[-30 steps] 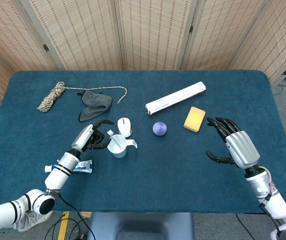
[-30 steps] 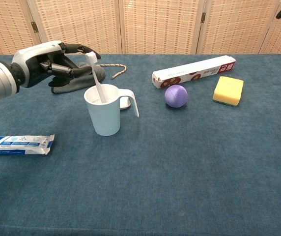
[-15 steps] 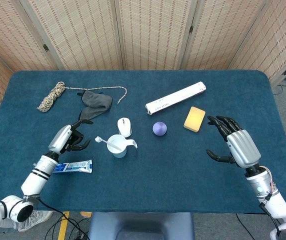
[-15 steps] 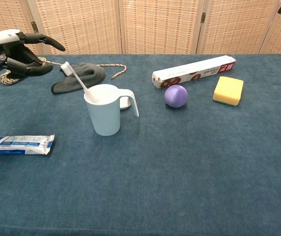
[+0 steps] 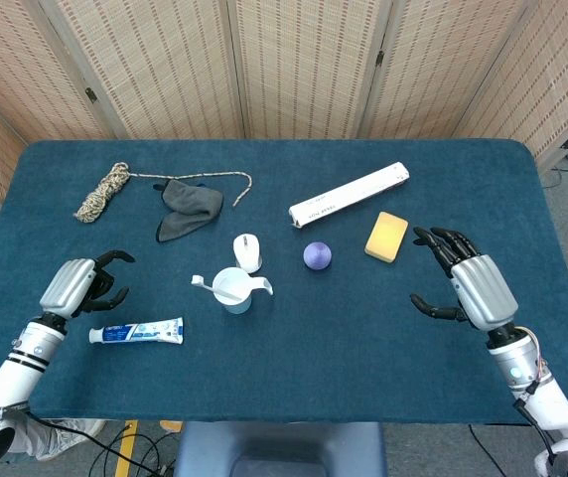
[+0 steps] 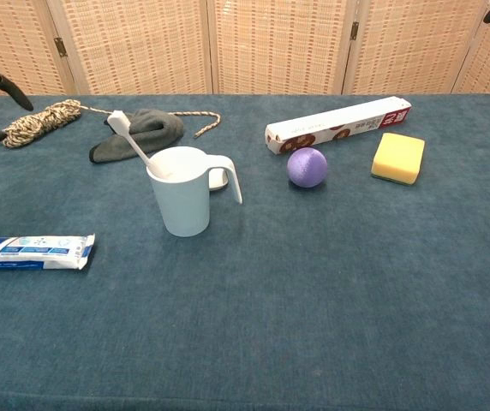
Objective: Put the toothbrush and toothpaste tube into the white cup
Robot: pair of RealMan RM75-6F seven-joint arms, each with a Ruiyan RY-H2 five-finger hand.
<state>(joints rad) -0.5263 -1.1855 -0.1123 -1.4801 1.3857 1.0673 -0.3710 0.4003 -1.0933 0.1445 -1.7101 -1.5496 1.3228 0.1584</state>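
The left hand [image 5: 77,283] has pulled back from the white cup [image 5: 232,289] toward the bench's [image 5: 294,348] left edge, and now hangs there released, fingers apart and holding nothing. The toothbrush [image 6: 134,144] stands in the cup, leaning left with its head up — the cup sits left of the bench's middle, handle pointing right. The toothpaste tube [image 5: 136,332] lies flat on the bench near the front-left corner, just right of the left hand and apart from the cup. The right hand [image 5: 466,280] hovers near the right edge, fingers spread, empty — in the chest view only fingertips of either hand show at the frame's edges
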